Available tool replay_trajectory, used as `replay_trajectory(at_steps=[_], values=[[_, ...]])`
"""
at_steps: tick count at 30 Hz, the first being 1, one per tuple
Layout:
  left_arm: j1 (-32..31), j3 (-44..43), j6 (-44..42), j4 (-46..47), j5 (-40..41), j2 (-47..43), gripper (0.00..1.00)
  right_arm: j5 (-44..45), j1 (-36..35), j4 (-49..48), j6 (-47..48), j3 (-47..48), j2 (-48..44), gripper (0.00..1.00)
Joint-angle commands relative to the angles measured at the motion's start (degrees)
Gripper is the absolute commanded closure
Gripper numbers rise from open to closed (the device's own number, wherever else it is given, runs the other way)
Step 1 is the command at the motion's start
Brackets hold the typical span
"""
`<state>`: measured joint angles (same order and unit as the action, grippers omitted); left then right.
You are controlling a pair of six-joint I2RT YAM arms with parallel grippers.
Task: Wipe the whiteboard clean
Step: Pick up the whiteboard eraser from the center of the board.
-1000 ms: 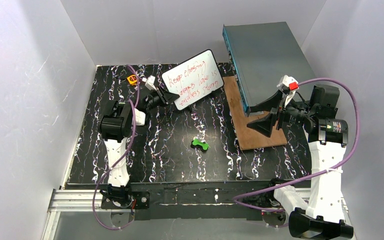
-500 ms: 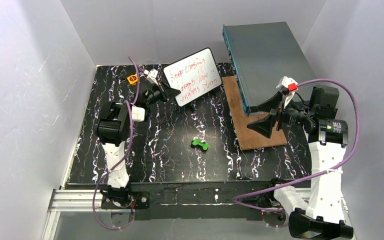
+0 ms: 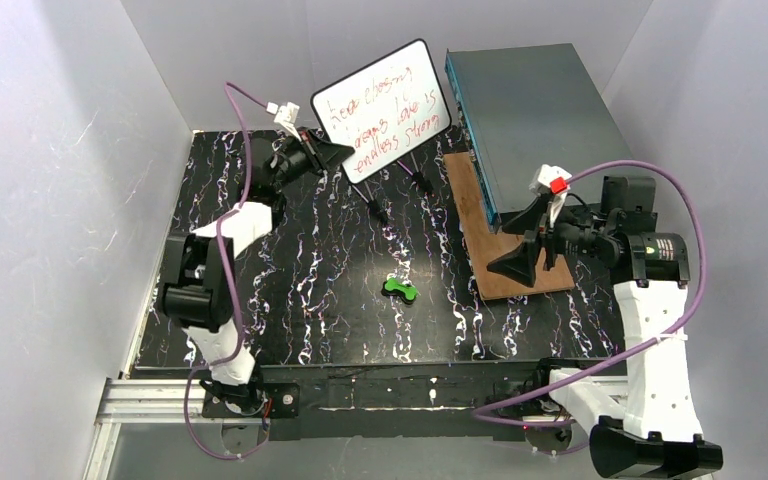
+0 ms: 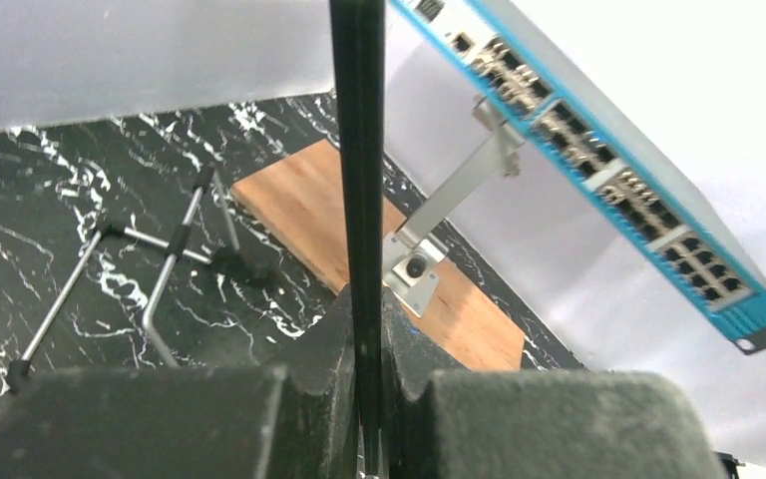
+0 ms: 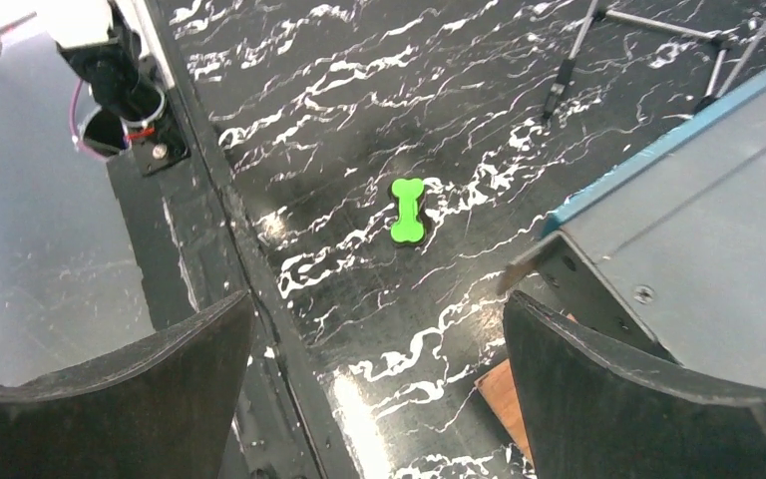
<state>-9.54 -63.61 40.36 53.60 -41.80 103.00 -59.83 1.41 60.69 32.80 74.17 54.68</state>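
The right gripper (image 3: pixel 500 248) is hovering in front of the grey-teal metal box (image 3: pixel 530 110), just off its near left corner, with its jaws standing wide apart and gripping nothing. To the left of the box and nearer than it, a small green bone-shaped piece (image 3: pixel 400 289) is lying flat on the black marbled table (image 3: pixel 290 290), well apart from the box. A brown wooden board (image 3: pixel 467 205) is lying under the box and sticking out along its left side and near end.

Farther back, left of the box's left face, the left gripper (image 3: pixel 338 153) is clamping the whiteboard (image 3: pixel 385 110) by its lower left edge; in the left wrist view the fingers (image 4: pixel 299 389) are pinching the thin black frame edge-on. The whiteboard is tilting up beside the box's far left corner, showing red handwriting. Its wire stand (image 3: pixel 390 195) is standing on the table below it.
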Motion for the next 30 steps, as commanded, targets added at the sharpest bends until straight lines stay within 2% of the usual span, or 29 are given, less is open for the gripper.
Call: replay_trajectory(at_steps=[1, 11, 16, 21, 25, 30], values=[[0.68, -0.49, -2.65, -0.23, -1.11, -11.99, 1.0, 4.8, -5.54, 3.27, 4.43, 3.83, 0.99, 0.02], [2.5, 10.73, -7.62, -16.67, 1.36, -35.41, 1.0, 8.75, -19.96, 7.64, 9.86, 10.53, 5.61, 0.02], [3.71, 17.96, -7.55, -23.04, 3.1, -47.25, 1.0, 10.43, -30.41, 10.23, 12.23, 12.88, 8.47, 0.02], [3.99, 23.55, -8.7, -31.29, 5.73, -59.08, 1.0, 17.92, -42.56, 9.55, 12.16, 12.56, 11.76, 0.02], [4.17, 26.77, -10.0, -38.4, 8.22, -65.87, 1.0, 24.92, -50.69, 4.58, 8.4, 11.0, 14.95, 0.02], [4.18, 30.58, -12.3, -47.17, 13.5, -73.73, 1.0, 33.05, -56.42, -9.75, -1.57, 5.37, 19.8, 0.03]])
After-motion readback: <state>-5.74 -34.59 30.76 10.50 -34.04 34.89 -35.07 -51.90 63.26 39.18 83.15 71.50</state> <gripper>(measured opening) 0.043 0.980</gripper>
